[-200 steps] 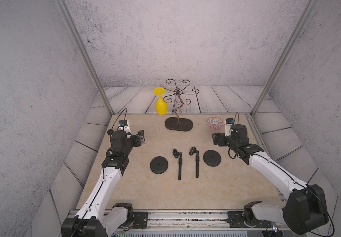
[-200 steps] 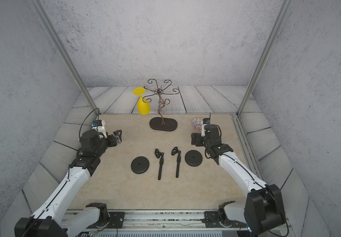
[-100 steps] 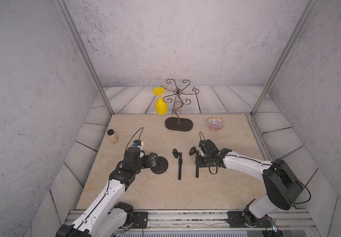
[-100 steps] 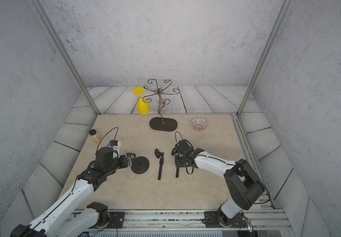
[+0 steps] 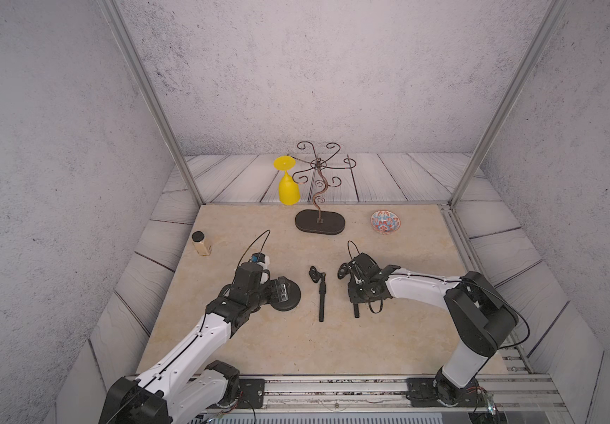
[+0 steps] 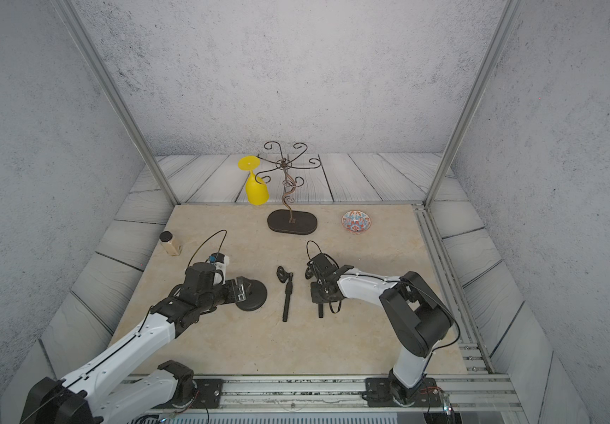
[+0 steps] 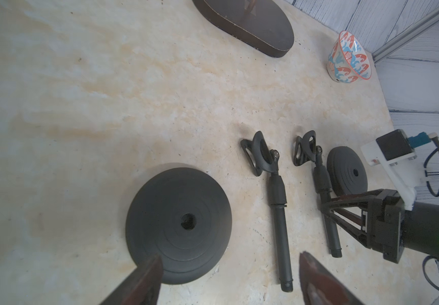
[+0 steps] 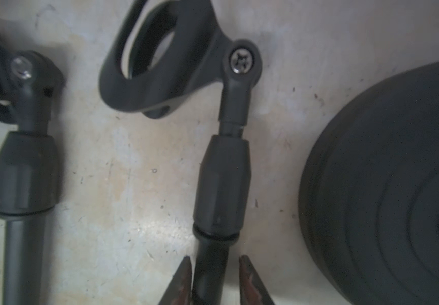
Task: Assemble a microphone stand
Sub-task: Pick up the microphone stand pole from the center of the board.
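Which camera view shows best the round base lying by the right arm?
Left wrist view: the round base shows nearly whole, centre hole included. The right wrist view cuts it off; in both top views the right arm covers it.

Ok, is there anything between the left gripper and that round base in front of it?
Nothing visible. The left gripper hangs open right at the round base, with one finger over its near edge. The nearest pole lies beside the base, apart from it.
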Robot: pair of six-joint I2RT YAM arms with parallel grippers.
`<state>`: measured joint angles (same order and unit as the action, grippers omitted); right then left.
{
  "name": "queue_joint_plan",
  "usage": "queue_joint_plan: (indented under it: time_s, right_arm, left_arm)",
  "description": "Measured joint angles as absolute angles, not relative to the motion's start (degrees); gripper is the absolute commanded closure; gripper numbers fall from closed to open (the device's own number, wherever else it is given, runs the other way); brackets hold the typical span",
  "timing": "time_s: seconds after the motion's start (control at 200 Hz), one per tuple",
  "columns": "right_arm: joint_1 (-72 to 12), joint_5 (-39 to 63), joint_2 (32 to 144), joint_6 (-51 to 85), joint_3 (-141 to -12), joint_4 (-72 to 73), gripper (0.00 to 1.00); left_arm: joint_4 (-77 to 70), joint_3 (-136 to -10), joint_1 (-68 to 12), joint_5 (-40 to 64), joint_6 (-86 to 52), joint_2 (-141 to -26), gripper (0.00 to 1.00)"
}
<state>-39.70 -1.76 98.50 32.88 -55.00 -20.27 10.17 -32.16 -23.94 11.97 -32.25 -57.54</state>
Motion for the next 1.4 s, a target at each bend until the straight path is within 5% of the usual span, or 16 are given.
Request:
queue_joint_plan:
  time_s: [0.305, 0.796, 1.016, 1.401]
  right_arm:
    - [-39.7, -1.9, 97.3, 31.3, -54.3, -20.4, 0.87]
    - [-39.7, 7.8, 67.3, 21.1, -45.9, -16.0, 0.89]
    - [-39.7, 11.2, 62.8, 19.7, -42.2, -16.1, 0.89]
    - [-39.7, 10.0, 58.9, 19.7, -40.8, -18.4, 0.89]
  left_arm:
    - [10.2, -42.5, -28.9, 15.4, -33.8, -64.7, 0.25]
    - [5.1, -67.9, -39.7, 24.0, -40.6, -86.9, 0.44]
    - [3.5, -70.6, -41.6, 26.9, -43.4, -92.1, 0.57]
    - [8.0, -70.7, -42.2, 27.1, -42.6, -91.5, 0.57]
